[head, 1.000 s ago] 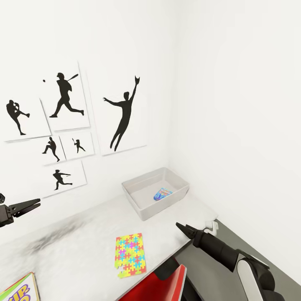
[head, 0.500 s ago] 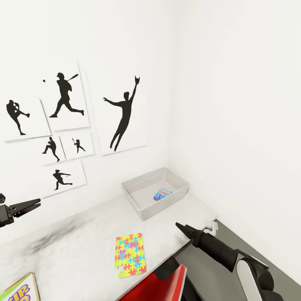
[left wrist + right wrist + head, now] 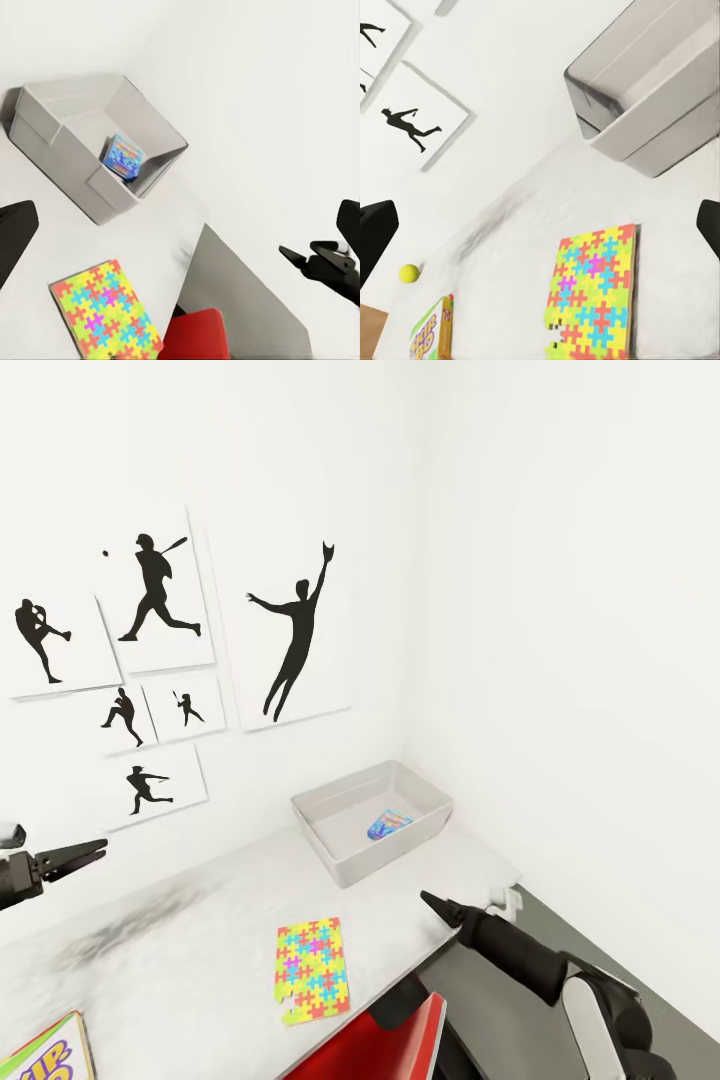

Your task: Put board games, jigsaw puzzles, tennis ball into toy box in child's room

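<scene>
White walls with black sports-silhouette posters (image 3: 160, 595) backed the pale grey surface (image 3: 200, 940), where both grippers hovered empty: left gripper (image 3: 85, 852) with fingers slightly spread, right gripper (image 3: 432, 903) wide open. From the left wrist, the shallow grey toy box (image 3: 60, 127) held one colourful slab. From the right wrist, the multicolour jigsaw slab (image 3: 592, 289), small yellow-green ball (image 3: 409, 273) and SKIP-BO box (image 3: 429, 330) awaited; grasping the jigsaw seemed next.

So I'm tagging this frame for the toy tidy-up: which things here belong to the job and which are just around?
Belongs to the job:
- toy box, one colourful item already inside
- jigsaw puzzle on the table
- tennis ball
- SKIP-BO board game

Just around:
- sports silhouette posters
- red chair
- grey floor beside the table
</scene>
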### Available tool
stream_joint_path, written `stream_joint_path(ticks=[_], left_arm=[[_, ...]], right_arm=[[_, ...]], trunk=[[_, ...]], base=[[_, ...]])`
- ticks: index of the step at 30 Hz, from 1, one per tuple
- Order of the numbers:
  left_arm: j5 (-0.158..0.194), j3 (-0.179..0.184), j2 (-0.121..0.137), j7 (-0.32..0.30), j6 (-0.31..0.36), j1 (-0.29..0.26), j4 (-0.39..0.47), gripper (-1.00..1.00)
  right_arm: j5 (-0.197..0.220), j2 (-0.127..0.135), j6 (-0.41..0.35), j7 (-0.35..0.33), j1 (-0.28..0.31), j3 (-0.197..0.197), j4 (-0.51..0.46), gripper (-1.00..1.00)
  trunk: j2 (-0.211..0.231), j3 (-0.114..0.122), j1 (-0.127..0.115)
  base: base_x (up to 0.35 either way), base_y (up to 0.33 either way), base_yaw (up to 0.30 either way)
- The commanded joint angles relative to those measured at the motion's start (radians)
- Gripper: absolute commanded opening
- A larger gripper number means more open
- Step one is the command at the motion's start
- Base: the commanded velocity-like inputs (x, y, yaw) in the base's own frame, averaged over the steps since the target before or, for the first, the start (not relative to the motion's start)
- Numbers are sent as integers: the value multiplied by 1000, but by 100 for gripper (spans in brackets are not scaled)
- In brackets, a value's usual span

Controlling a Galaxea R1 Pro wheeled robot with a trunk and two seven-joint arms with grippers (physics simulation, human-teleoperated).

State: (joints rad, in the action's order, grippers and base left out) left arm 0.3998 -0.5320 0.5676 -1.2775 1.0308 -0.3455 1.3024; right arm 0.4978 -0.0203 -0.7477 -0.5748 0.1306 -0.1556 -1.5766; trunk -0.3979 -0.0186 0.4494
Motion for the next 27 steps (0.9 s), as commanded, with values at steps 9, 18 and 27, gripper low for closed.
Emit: stream_joint_path(ticks=[9, 18, 27], left_arm=[[6, 151, -19, 120, 5, -55, -3, 100], [7, 239, -135, 398, 10, -223, -69, 100], [5, 288, -254, 693, 12, -417, -232, 100]], right_arm=[[5, -15, -208, 177, 161, -2, 1, 100], [12, -72, -293, 430, 376, 48, 67, 100], [15, -97, -291, 627, 586, 121, 313, 100]], trunk=[[-2, -2, 1], [-2, -2, 1], [-2, -2, 1]], base=[[0, 0, 0], [0, 0, 0], [0, 0, 0]])
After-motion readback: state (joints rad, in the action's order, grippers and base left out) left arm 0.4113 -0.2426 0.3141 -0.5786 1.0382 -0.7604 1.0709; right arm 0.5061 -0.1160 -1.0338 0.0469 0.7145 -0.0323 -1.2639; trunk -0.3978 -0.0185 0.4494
